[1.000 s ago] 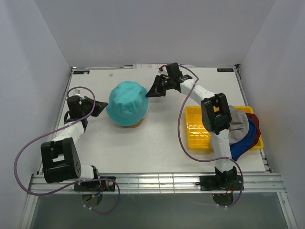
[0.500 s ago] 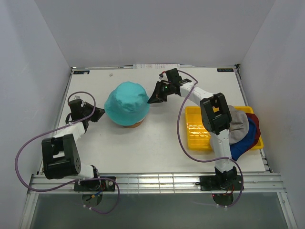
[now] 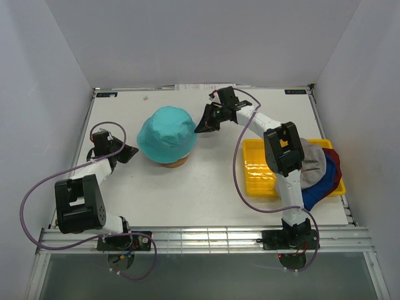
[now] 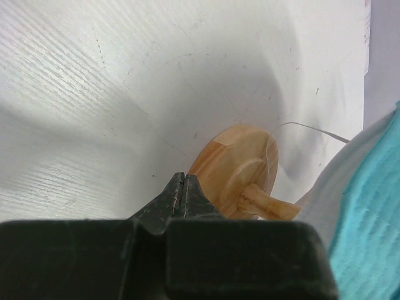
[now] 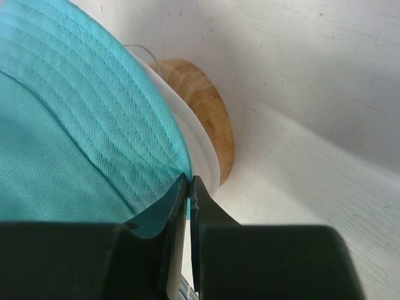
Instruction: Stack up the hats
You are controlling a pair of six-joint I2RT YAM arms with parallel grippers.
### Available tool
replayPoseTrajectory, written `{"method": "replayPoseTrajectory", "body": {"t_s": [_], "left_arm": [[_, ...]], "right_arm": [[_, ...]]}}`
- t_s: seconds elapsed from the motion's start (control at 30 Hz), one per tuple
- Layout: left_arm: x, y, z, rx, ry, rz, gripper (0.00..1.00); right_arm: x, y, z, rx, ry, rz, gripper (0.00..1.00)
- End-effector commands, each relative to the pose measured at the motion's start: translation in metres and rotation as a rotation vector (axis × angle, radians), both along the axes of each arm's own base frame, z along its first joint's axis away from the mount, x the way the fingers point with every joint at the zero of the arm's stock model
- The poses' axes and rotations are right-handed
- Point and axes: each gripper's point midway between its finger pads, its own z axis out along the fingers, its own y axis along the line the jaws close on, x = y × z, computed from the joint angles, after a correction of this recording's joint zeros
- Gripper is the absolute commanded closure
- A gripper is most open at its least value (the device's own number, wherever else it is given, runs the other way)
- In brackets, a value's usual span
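Teal hat (image 3: 165, 133): on stand (image 3: 172, 164), left of centre on table (image 3: 206, 194); brim droops over the wooden base.
Pile: grey hat (image 3: 312, 164), blue hat (image 3: 315, 197) and red hat (image 3: 337, 172) heaped at far right, overlapping tray (image 3: 256, 170).
Left gripper (image 3: 131, 151): fingers pressed together, nothing between them. It sits low, just left of the brim and apart from it.
Right gripper (image 3: 199, 127): fingers together but for a slit, tips at the brim's right edge. Cannot tell whether fabric is pinched.

Teal hat (image 3: 166, 133) — grey, blue and red hats (image 3: 320, 170) — yellow tray (image 3: 257, 170).
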Motion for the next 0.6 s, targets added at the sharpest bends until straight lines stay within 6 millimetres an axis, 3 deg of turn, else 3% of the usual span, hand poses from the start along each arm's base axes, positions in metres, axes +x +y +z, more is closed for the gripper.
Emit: {"method": "replayPoseTrajectory", "body": {"t_s": [0.0,0.1,0.17,0.27,0.47,0.57], "left_arm": [[0.008,0.015,0.034,0.08,-0.047,0.03,1.0],[0.007,0.023,0.051,0.129,-0.061,0.057,0.84],[0.006,0.027,0.066,0.153,-0.088,0.077,0.68],[0.009,0.026,0.083,0.159,-0.13,0.063,0.55],[0.012,0.003,0.093,0.063,-0.186,-0.026,0.44],[0.01,-0.007,0.087,0.006,-0.183,-0.058,0.38]], "right_arm": [[0.015,-0.005,0.046,0.013,-0.123,-0.021,0.91],[0.016,-0.003,0.056,0.03,-0.136,-0.015,0.91],[0.015,-0.001,0.06,0.034,-0.144,-0.01,0.91],[0.014,0.003,0.063,0.04,-0.148,-0.003,0.91],[0.011,0.007,0.058,0.038,-0.138,0.005,0.91],[0.011,0.006,0.054,0.03,-0.131,0.003,0.91]]}}
